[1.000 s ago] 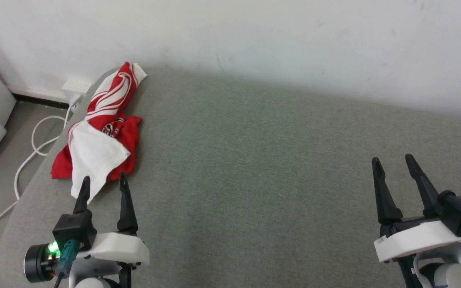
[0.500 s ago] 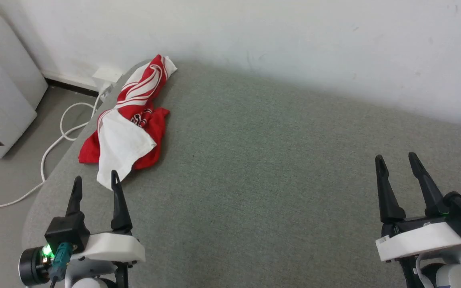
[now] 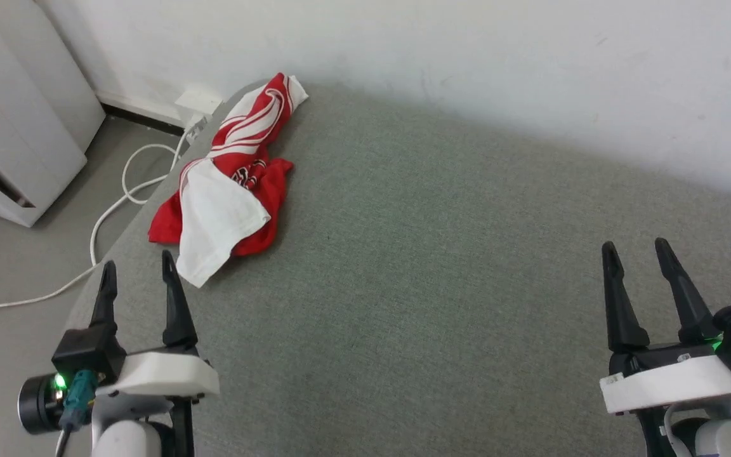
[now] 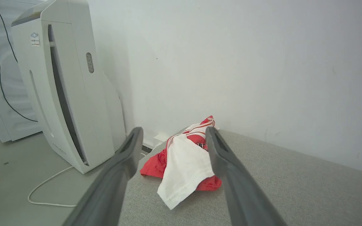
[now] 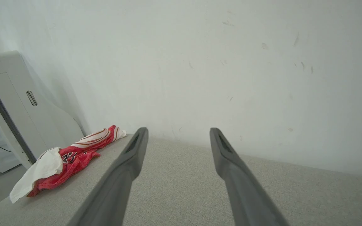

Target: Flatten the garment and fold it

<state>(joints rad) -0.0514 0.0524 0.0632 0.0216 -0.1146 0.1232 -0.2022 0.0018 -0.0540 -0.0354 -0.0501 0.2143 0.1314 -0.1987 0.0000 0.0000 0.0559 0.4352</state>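
The left tool (image 3: 137, 260) stands open with nothing between its two spread fingers, its tips just short of the garment's nearest white flap. The right tool (image 3: 633, 244) is equally open and empty, well apart on the other side of the counter (image 3: 441, 266). The garment (image 3: 226, 184) lies bunched in a long twisted heap at the counter's far left corner. Its red side runs along the rounded rim and its striped end lies close to the wall. The main risk is that rim: a pull angled leftward, or a lift that catches only the loose white flap, could tip the rest over the edge onto the floor, where a white cable (image 3: 111, 209) loops. Pinching that flap alone would probably drag the heap along twisted rather than open it. Biting deep into several layers could lock the folds together. A low approach might also dig a fingertip into the counter's cloth cover. The right tool has a long reach, so the spreading may start one-handed and uneven.
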